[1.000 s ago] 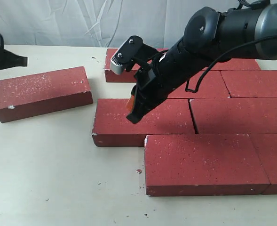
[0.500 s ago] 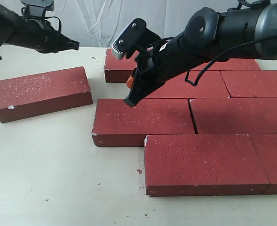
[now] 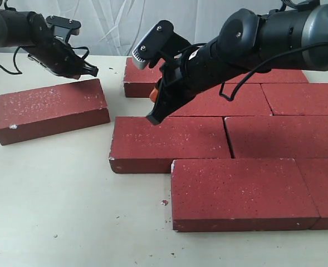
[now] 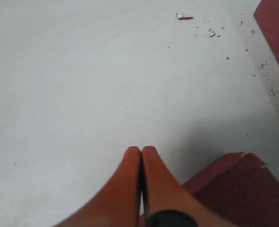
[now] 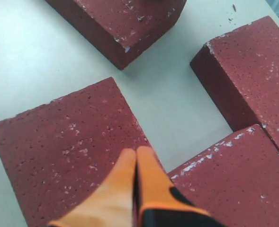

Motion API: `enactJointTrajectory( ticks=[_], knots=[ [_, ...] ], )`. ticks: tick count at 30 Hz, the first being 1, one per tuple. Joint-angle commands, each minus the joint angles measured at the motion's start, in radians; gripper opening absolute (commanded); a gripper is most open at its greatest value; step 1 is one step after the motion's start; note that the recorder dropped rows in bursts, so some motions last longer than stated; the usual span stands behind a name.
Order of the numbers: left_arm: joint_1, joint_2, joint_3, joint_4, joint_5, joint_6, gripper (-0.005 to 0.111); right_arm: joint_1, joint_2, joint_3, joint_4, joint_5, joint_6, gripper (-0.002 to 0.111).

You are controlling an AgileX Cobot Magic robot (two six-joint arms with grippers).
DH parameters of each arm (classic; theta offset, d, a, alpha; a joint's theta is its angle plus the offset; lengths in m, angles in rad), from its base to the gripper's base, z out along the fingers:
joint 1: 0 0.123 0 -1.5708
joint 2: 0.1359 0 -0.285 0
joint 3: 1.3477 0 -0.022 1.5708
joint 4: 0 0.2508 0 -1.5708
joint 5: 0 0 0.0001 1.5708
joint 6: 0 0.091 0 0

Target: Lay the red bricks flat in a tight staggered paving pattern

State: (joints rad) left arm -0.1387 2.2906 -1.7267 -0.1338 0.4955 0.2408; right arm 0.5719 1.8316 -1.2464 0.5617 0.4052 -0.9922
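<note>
Most of the red bricks [image 3: 241,192] lie flat in staggered rows on the right of the pale counter [image 3: 69,211]. Their edges touch or nearly touch, with a narrow gap between two in the middle row. One loose brick [image 3: 51,110] lies flat and skewed on the left, apart from the rest. The left gripper [image 3: 91,71] hovers over that brick's far right corner, jaws pressed together and empty; its wrist view shows the orange fingertips [image 4: 130,163] above bare counter beside a chipped brick corner. The right gripper [image 3: 154,117] reaches across to the far edge of the leftmost middle-row brick [image 3: 169,144], jaws likewise pressed together, holding nothing. Red crumbs [image 3: 164,202] dot the counter.
</note>
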Motion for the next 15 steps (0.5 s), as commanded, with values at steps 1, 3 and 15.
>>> enactJointTrajectory(
  ticks=[1,3,15],
  knots=[
    [-0.017,0.003,-0.009,0.015,0.041,-0.011,0.000,-0.001,-0.001,0.006,-0.003,-0.017,-0.001,-0.001],
    [-0.027,0.003,-0.009,0.015,0.068,-0.004,0.000,-0.001,-0.001,0.006,-0.003,-0.021,0.001,-0.001],
    [-0.076,-0.098,-0.009,-0.001,0.231,0.145,0.000,-0.001,-0.001,0.006,-0.003,-0.019,0.001,-0.001]
  ],
)
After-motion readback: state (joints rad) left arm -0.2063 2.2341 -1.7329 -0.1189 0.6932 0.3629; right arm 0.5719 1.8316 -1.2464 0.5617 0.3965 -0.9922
